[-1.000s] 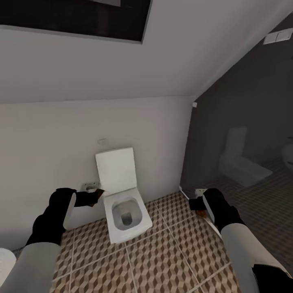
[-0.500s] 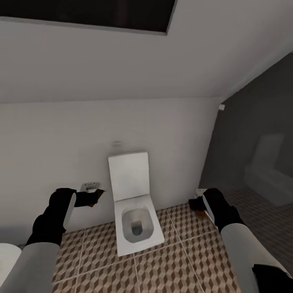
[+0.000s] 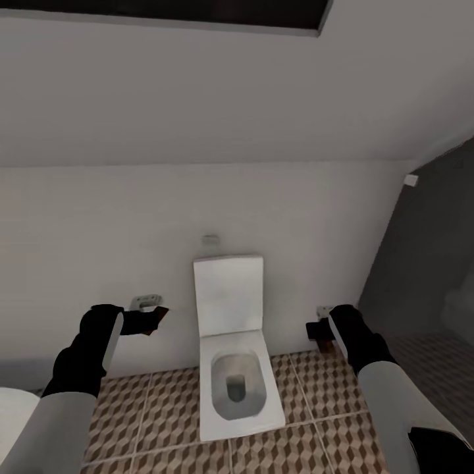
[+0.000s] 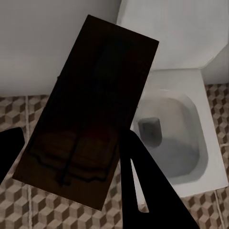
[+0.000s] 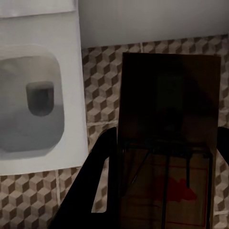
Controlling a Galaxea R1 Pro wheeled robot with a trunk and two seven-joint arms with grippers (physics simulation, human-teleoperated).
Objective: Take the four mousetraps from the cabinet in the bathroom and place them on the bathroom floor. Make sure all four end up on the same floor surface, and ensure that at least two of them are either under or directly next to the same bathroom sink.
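Ahead of us a white toilet (image 3: pixel 234 355) stands with its lid up against a pale wall, on the cube-patterned bathroom floor (image 3: pixel 131 421). Our left gripper (image 3: pixel 155 319) is clenched on a dark-brown mousetrap (image 4: pixel 90 114), held in the air to the toilet's left. Our right gripper (image 3: pixel 316 332) grasps a second mousetrap (image 5: pixel 167 143) to the toilet's right, above the tiles; its wire parts and a red mark show in the right wrist view.
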